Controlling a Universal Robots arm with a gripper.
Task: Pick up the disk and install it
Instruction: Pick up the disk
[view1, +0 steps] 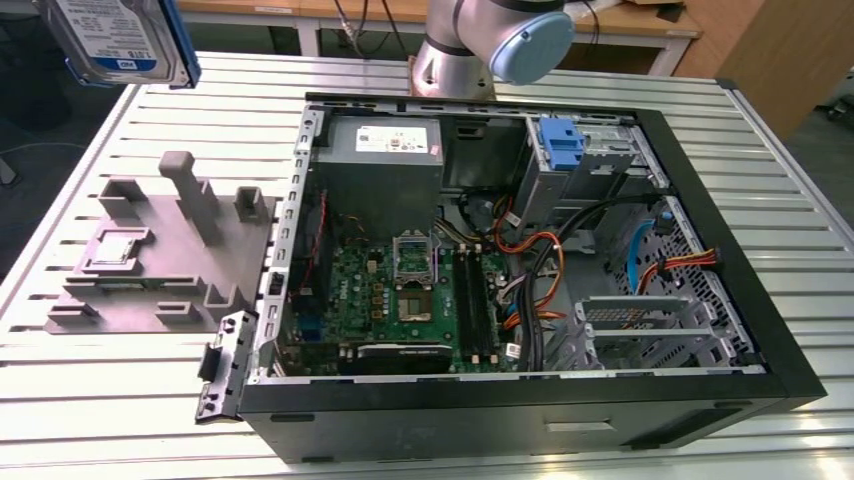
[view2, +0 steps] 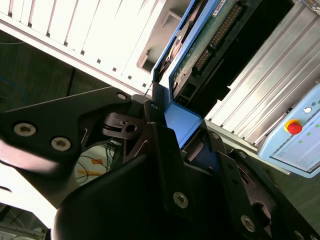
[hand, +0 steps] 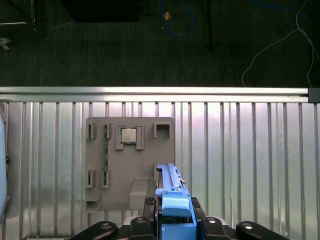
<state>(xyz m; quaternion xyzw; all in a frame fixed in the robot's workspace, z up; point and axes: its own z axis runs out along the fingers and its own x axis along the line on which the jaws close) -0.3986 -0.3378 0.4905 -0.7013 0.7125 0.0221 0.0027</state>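
Disk (view1: 118, 40) is up in the air at the upper left of the frame in the exterior view. It hangs above the far corner of the slatted metal counter (view1: 107, 400), well apart from the open computer case (view1: 747, 330). The label face is turned toward the camera.

In the first wrist view the gripper (hand: 173, 215) has the disk edge-on, with the grey holder block (hand: 130, 160) below it on the counter and a chip (hand: 129, 135) sitting in one pocket.

The fingers (view2: 160, 145) are clamped on the disk's blue carrier (view2: 182, 120), one on each flat side. The second wrist view shows the circuit-board side and the connector end pointing away from the gripper.

Inside the case, the drive bay (view1: 601, 150) at the upper right carries a fixed blue bracket (view1: 563, 145). Nothing is seated there yet.

Handling, as a judgement:
- **Weight and stiffness:** rigid, dense for its size, no flex.
- **Fragility:** it won't tolerate knocks, and the board and connector pins are exposed and easily damaged.
- **Surfaces:** the metal faces are smooth, while the plastic carrier gives some bite.
- **Where to hold:** the best purchase is across the carrier end, clear of the connector, as it is held now.
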